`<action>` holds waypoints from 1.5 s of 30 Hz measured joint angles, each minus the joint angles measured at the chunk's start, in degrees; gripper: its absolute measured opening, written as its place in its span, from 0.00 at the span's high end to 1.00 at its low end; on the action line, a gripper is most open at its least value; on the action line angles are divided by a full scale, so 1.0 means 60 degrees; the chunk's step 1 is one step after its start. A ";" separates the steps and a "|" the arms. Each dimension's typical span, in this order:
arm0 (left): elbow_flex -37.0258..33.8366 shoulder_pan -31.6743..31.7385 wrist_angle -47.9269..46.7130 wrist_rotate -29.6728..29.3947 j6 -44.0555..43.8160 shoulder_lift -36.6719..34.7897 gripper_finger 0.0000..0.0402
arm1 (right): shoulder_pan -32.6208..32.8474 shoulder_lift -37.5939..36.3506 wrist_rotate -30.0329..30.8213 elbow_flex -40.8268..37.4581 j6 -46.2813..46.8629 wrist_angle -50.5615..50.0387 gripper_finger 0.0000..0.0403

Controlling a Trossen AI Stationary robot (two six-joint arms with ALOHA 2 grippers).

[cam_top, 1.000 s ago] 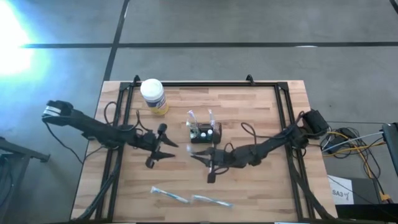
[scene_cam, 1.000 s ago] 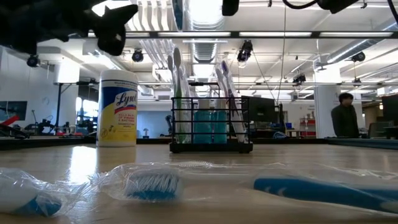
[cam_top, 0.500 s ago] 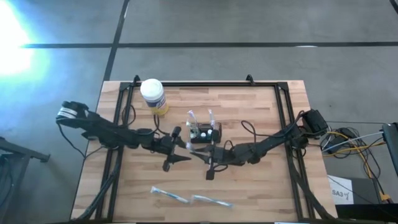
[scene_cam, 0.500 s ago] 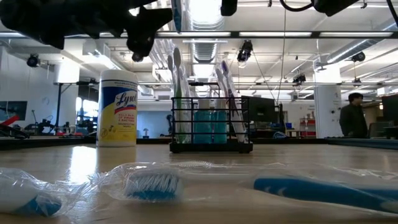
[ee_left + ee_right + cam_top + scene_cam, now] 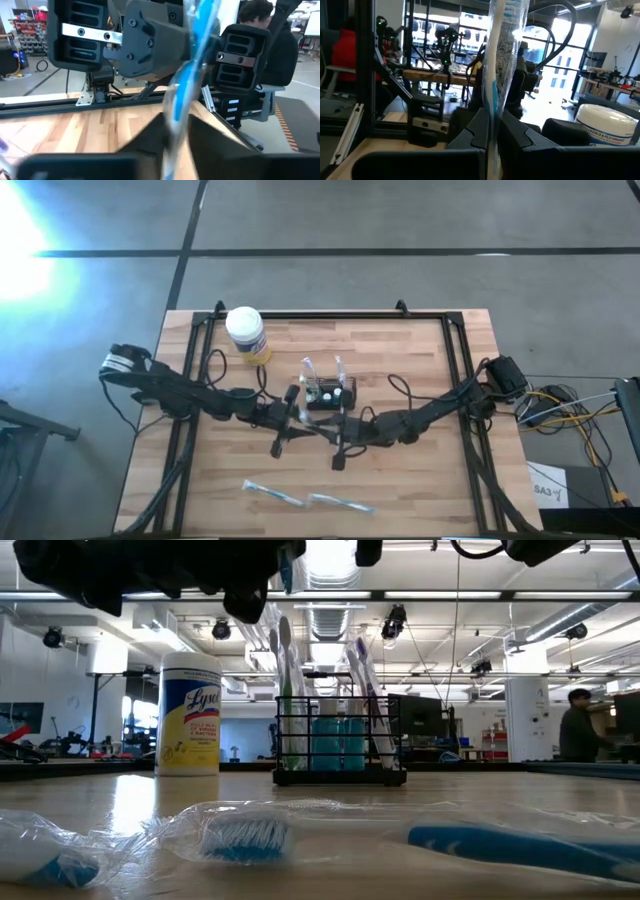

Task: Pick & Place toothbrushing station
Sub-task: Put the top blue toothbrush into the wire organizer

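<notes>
Wood, wire and crinkly plastic on show

The tabletop (image 5: 400, 480) is pale butcher-block wood, matt, its plank seams plain to see. Behind the left tool (image 5: 290, 418), the toothbrushing station (image 5: 340, 730) reads as thin black wire, faintly glossy. The left tool's fingers (image 5: 150, 135) look like matt black plastic, and between them runs a wrapped toothbrush (image 5: 187, 75), blue under clear shiny film. The right tool (image 5: 492, 135) pinches the same film-wrapped toothbrush (image 5: 501, 55). The wipes canister (image 5: 190, 715) wears a glossy yellow label.
</notes>
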 joint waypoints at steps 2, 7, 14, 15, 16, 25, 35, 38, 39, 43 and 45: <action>0.0004 0.0003 -0.0015 0.0013 0.0176 -0.0002 0.92 | 0.0007 0.0000 0.0008 0.0000 0.0040 0.0015 0.97; 0.0004 0.0000 -0.0307 -0.0047 0.0271 -0.0097 0.93 | 0.0000 0.0000 -0.0022 0.0004 0.0337 -0.0015 0.97; 0.0011 -0.0015 -0.0760 -0.0176 0.0258 -0.0121 0.93 | 0.0044 -0.0006 -0.0160 0.0296 0.0970 -0.0356 0.86; 0.0011 -0.0008 -0.0886 -0.0201 0.0258 -0.0120 0.93 | 0.0042 -0.0021 -0.0166 0.0407 0.1117 -0.0589 0.84; 0.0011 -0.0011 -0.0978 -0.0242 0.0257 -0.0111 0.93 | 0.0040 -0.0036 -0.0168 0.0541 0.1262 -0.0873 0.81; 0.0011 -0.0015 -0.1176 -0.0431 0.0265 -0.0109 0.93 | 0.0095 -0.0044 -0.0112 0.2267 0.1890 -0.4477 0.70; -0.0033 -0.0015 -0.1236 -0.0578 0.0335 -0.0113 0.93 | 0.0579 -0.0144 0.1286 0.2904 0.2233 -0.6197 0.75; -0.0038 -0.0017 -0.1233 -0.0574 0.0338 -0.0131 0.93 | 0.0634 -0.0274 0.1319 0.2686 0.2258 -0.6167 0.77; -0.0044 -0.0015 -0.1228 -0.0588 0.0336 -0.0131 0.93 | 0.0634 -0.0310 0.1317 0.2626 0.2260 -0.6164 0.77; -0.0044 -0.0011 -0.1154 -0.0607 0.0335 -0.0153 0.93 | 0.0642 -0.0412 0.1317 0.2449 0.2226 -0.6128 0.76; -0.0044 -0.0011 -0.1095 -0.0650 0.0342 -0.0164 0.93 | 0.0645 -0.0423 0.1317 0.2448 0.2200 -0.6120 0.76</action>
